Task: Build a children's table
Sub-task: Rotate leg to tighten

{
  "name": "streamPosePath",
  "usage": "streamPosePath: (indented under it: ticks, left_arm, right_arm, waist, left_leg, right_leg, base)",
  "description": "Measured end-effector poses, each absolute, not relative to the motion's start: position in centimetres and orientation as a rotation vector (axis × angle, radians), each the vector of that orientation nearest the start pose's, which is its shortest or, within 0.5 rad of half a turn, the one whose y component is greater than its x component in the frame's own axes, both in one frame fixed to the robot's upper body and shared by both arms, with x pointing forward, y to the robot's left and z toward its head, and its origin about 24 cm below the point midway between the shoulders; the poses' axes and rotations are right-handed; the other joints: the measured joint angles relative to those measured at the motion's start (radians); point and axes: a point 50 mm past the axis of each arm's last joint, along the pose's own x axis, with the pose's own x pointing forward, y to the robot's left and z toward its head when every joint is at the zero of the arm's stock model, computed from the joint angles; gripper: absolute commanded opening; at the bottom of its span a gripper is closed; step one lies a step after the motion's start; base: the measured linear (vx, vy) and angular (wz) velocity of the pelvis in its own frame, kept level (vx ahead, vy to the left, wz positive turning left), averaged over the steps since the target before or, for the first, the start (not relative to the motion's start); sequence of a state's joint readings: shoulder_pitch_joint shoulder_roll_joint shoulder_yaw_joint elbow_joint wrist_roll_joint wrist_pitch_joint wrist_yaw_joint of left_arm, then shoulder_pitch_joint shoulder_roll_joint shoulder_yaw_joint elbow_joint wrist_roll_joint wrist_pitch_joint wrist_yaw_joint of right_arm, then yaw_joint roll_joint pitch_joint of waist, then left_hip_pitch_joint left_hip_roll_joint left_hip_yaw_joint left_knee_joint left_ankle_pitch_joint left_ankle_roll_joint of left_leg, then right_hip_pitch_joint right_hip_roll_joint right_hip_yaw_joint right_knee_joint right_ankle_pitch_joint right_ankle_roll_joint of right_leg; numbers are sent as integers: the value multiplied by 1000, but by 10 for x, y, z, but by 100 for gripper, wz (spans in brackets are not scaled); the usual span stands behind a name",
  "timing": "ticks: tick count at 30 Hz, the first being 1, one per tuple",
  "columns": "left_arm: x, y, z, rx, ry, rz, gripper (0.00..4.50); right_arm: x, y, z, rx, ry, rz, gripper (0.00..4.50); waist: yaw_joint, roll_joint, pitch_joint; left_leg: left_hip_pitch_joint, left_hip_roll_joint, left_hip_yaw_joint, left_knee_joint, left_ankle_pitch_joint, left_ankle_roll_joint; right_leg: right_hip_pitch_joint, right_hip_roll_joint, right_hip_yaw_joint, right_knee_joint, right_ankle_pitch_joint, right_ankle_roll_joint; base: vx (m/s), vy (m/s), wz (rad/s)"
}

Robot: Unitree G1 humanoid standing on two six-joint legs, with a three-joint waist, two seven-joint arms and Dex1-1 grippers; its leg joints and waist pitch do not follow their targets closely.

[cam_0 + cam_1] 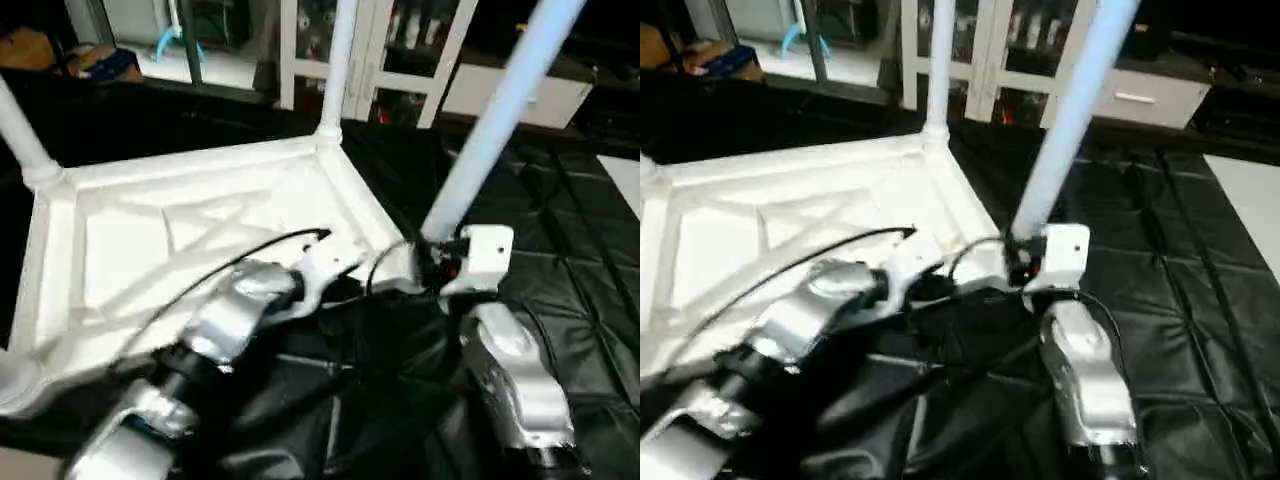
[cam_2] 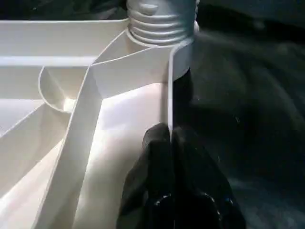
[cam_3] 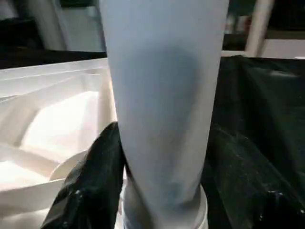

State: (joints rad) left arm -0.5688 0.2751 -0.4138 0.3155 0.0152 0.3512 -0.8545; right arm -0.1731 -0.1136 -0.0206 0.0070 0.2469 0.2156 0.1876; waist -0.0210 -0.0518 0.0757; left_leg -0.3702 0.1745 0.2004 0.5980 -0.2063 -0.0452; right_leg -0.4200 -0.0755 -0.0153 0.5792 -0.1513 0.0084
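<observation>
The white table top [image 1: 130, 250] lies upside down on the black mat, ribbed underside up. One leg [image 1: 337, 60] stands in the far corner socket and another leg [image 1: 20, 130] stands at the left corner. A third leg [image 1: 495, 120] leans to the right over the near right corner; its threaded end [image 2: 162, 19] sits at that socket. My right gripper [image 3: 162, 157] holds this leg low down, a black finger [image 3: 90, 181] pressed against its side. My left gripper [image 2: 169, 138] is shut on the top's thin rim wall [image 2: 169, 86] just below that corner.
A white glass-door cabinet [image 1: 400, 60] stands behind the table top. The black padded mat [image 1: 570, 270] spreads to the right and front, with pale floor [image 1: 625, 190] beyond its right edge. A box with something blue [image 1: 100, 62] sits at the far left.
</observation>
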Motion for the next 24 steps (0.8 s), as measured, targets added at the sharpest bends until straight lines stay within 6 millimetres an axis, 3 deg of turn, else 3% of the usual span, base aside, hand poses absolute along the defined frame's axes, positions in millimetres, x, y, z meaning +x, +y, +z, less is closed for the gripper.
streamPosePath:
  ticks: [4,9,17,18,22,24]
  left_arm:
    - [296,96,66,483,359,-1322,0]
    - [287,106,66,453,391,-1420,0]
    - [282,118,64,426,424,-1464,0]
    - [282,118,65,427,424,-1465,0]
    - [280,116,65,427,421,-1479,0]
    - [280,115,65,426,421,-1485,0]
  right_arm:
    - [272,-164,74,107,97,551,334]
    - [251,-185,68,44,232,830,334]
    - [241,-194,70,80,275,1005,334]
    - [241,-193,72,85,271,1014,309]
    - [243,-189,72,115,258,1035,295]
    - [242,-187,72,137,249,1044,262]
  waist:
    - [4,2,1]
    - [27,4,2]
    - [25,4,2]
    - [25,4,2]
    - [27,4,2]
    - [28,5,2]
  left_leg:
    - [1,0,1,-2,-1,4]
    - [3,0,2,-2,-2,2]
    - [4,0,2,-1,-2,2]
    - [4,0,2,-1,-2,2]
    - [4,0,2,-1,-2,2]
    - [3,0,2,-1,-1,2]
  right_leg:
    - [1,0,0,-1,-4,-1]
    - [4,-1,0,-1,-5,-3]
    - [4,-1,1,1,-4,-3]
    - [4,-1,1,1,-4,-3]
    - [4,-1,0,1,-4,-3]
    - [4,-1,0,1,-4,-3]
  base:
    - [0,0,0]
    - [0,0,0]
    - [0,0,0]
    - [0,0,0]
    - [0,0,0]
    - [0,0,0]
